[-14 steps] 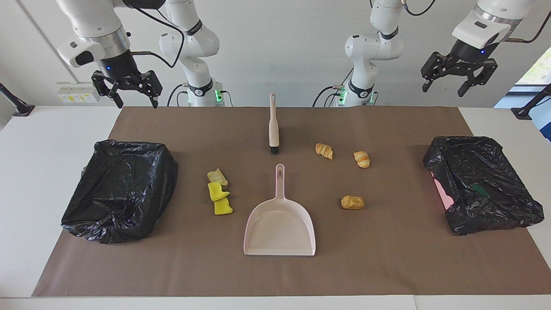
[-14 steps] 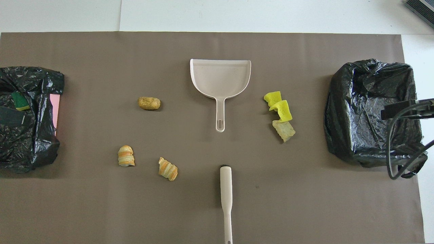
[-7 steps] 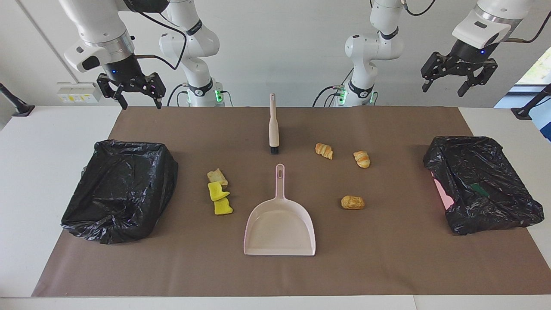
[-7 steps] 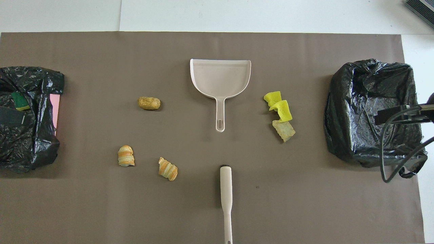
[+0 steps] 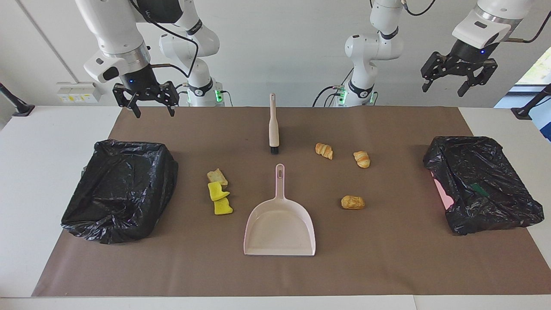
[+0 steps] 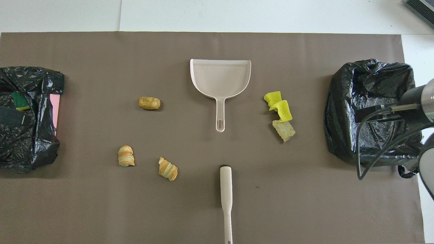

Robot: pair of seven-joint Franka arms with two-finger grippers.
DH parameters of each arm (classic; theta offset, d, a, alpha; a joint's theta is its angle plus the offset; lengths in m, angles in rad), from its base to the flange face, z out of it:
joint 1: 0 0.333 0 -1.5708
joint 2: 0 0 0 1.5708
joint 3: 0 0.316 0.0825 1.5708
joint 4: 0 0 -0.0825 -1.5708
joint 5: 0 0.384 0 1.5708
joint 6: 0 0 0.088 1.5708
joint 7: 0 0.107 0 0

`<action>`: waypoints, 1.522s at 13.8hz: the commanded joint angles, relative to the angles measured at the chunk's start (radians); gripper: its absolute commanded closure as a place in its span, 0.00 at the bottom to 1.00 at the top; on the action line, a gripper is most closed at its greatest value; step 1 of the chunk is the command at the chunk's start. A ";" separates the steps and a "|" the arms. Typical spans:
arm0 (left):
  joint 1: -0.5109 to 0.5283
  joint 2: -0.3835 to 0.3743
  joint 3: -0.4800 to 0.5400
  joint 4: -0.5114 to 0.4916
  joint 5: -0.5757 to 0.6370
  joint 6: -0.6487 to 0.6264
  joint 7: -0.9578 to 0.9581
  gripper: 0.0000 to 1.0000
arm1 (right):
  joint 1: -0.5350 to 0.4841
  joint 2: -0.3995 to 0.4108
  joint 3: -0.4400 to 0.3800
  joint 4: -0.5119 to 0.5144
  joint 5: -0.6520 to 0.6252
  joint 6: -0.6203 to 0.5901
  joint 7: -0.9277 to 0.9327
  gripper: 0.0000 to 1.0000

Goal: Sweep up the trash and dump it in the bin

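Observation:
The trash lies loose on the brown mat. Two croissants [image 5: 323, 150] [image 5: 362, 159] [image 5: 352, 202] and a peanut-like piece lie toward the left arm's end. Two yellow sponges [image 5: 217, 190] [image 5: 223, 207] and a beige bread chunk [image 5: 217, 176] lie toward the right arm's end. The pale pink dustpan [image 5: 280, 224] sits mid-table, handle toward the robots. Nearer to the robots lies the beige hand brush [image 5: 273, 129]. A black-bagged bin [image 5: 120, 189] stands at the right arm's end. My right gripper [image 5: 154, 113] hangs open and empty over its own end of the mat. My left gripper [image 5: 445, 88] waits open, high over its own end.
A second black-bagged bin [image 5: 482, 185] stands at the left arm's end, with a green sponge [image 6: 19, 101] and something pink inside. In the overhead view the right arm's wrist and cable [image 6: 407, 105] show over the first bin [image 6: 369, 112].
My right gripper has come down and moved toward the table's middle. The left arm and all objects have stayed put.

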 commanded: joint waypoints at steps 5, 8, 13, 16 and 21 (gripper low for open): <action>0.008 -0.011 -0.006 -0.002 0.011 -0.014 -0.001 0.00 | 0.107 0.153 0.011 -0.031 0.076 0.259 0.139 0.00; 0.008 -0.011 -0.006 -0.002 0.011 -0.014 -0.001 0.00 | 0.208 0.277 0.011 0.000 0.082 0.394 0.281 0.00; 0.010 -0.033 -0.006 -0.034 0.011 -0.011 0.002 0.00 | 0.301 0.473 0.024 0.144 0.119 0.436 0.491 0.00; 0.010 -0.031 -0.006 -0.033 0.012 -0.015 -0.003 0.00 | 0.353 0.581 0.025 0.207 0.108 0.497 0.526 0.00; 0.008 -0.034 -0.007 -0.036 0.012 -0.019 -0.001 0.00 | 0.397 0.626 0.025 0.186 0.052 0.544 0.500 0.00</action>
